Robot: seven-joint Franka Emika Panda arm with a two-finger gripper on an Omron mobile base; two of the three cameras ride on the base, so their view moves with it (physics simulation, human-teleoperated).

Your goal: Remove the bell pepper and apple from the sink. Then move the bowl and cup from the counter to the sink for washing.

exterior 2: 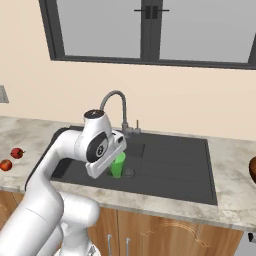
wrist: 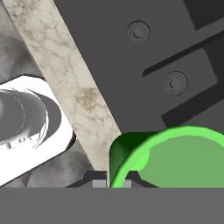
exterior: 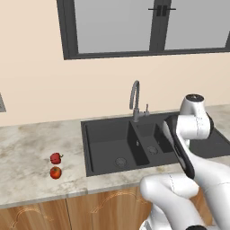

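My gripper [wrist: 113,179] is shut on the rim of the green cup [wrist: 175,157], one fingertip [wrist: 94,177] outside the wall and the other inside. In the right base view the cup [exterior 2: 118,165] hangs upright in the dark sink [exterior 2: 170,165], by a round drain [exterior 2: 130,173]; I cannot tell whether it touches the bottom. The deep-red bell pepper [exterior: 56,157] and the orange-red apple [exterior: 55,172] lie side by side on the counter [exterior: 27,148] left of the sink [exterior: 108,143]. The brown bowl [exterior 2: 253,170] peeks in at the right edge.
The curved grey faucet [exterior 2: 116,102] rises behind the sink, close to my hand. The sink's drainboard [exterior 2: 175,155] stretches to the right. Both drains [wrist: 138,31] show above the cup in the hand view. A window [exterior: 148,27] fills the wall above.
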